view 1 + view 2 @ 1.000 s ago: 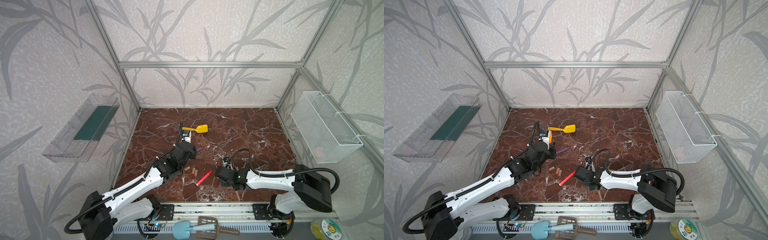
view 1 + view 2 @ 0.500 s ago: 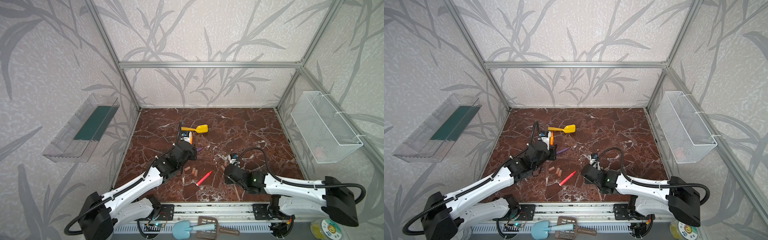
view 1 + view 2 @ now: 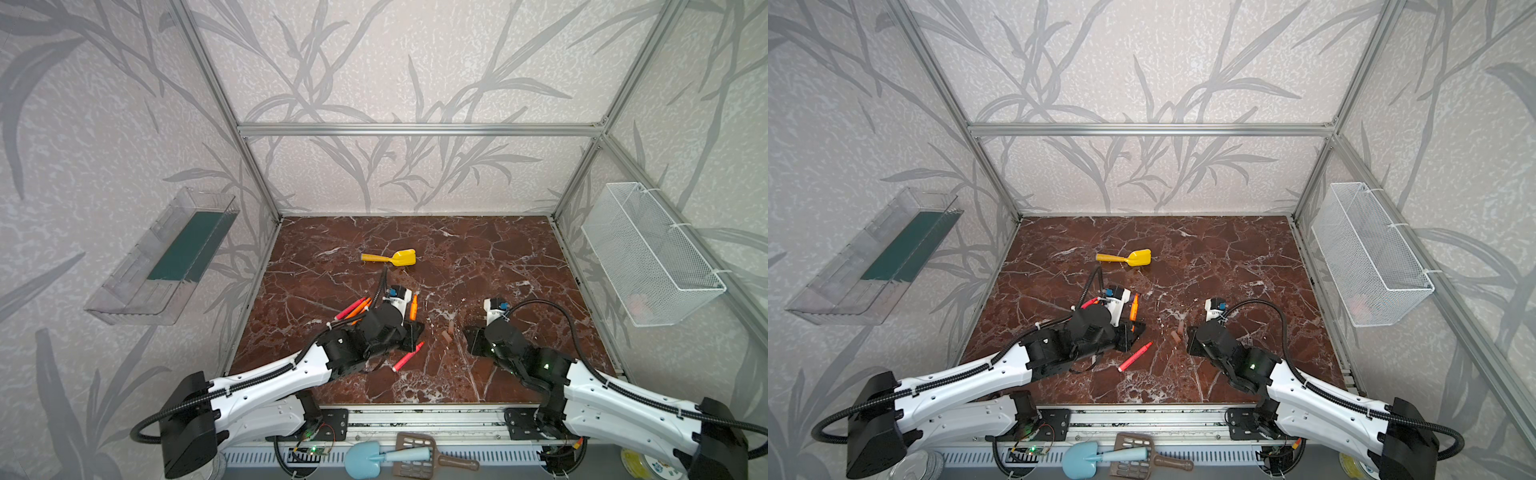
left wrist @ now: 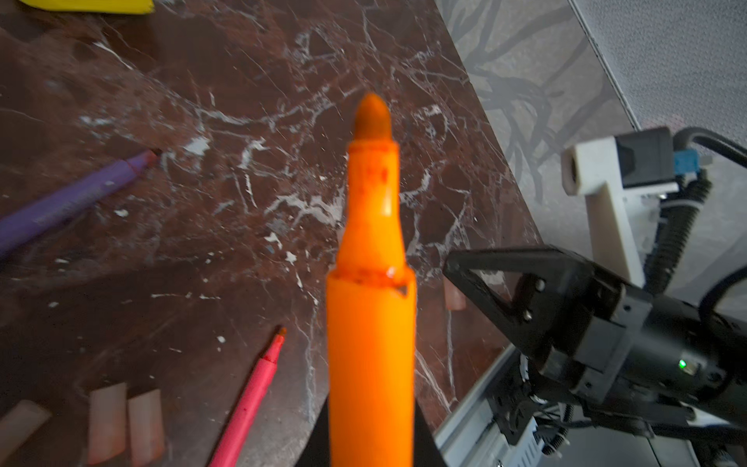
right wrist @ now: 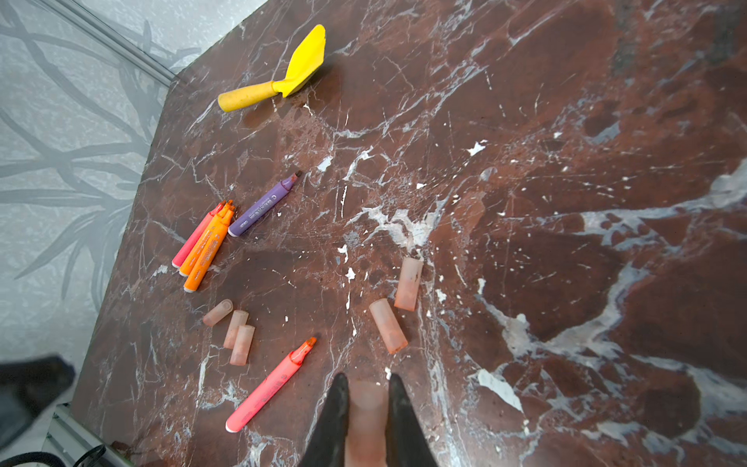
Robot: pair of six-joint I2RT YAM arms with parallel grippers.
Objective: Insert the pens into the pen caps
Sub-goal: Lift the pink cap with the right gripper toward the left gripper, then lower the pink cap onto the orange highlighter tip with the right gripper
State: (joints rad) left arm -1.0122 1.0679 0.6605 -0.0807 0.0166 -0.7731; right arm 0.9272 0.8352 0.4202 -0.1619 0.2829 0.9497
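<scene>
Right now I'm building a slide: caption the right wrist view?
Right gripper pinches a pen cap; loose caps, pens and a yellow shovel lie on the marble tabletop.

The desk has a glossy, polished marble-look surface, red-brown with white veins. The orange pen is smooth, shiny plastic, each pen cap is translucent pinkish plastic with a frosted skin, and the fingers are matt black plastic. At 3 o'clock the basket is white-coated wire mesh, and the frame is bare brushed metal.
</scene>
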